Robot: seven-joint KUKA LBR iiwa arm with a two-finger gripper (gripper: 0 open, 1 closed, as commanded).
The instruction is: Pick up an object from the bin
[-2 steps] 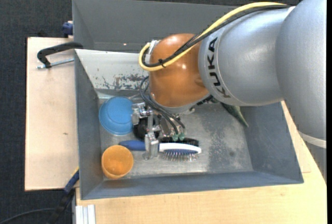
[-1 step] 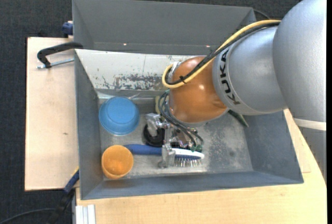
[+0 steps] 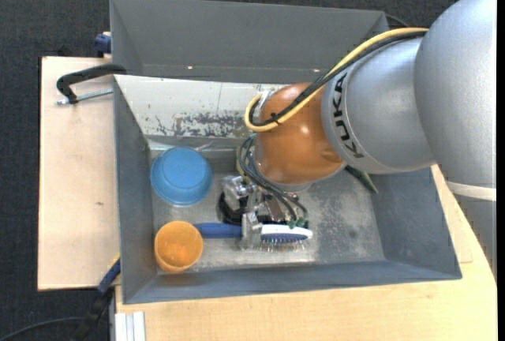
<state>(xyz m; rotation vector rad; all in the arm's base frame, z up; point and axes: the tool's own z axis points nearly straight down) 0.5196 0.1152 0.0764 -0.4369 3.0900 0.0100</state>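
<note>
Looking down into the bin (image 3: 237,39), I judge the pick as barely begun: nothing is off the floor, and I see nothing clamped in the gripper (image 3: 243,211). It sits low at the front middle of the bin, below the orange wrist cover. Its two metal fingers (image 3: 234,189) look spread, one toward the back wall and one toward the front, though the wrist hides part of them.

The nearest thing is a brush (image 3: 286,234) with a blue handle and a white bristle head, lying flat along the front wall. The front finger appears to touch it about where handle meets head, so the brush lies beside that finger rather than squarely between the two. A small dark object (image 3: 228,211) sits in the gap between them; I cannot make out what it is. A blue bowl (image 3: 181,176) and an orange cup (image 3: 178,245) stand to the left, apart from the gripper.

Left to do, as I read it: close on something, then lift it clear.
</note>
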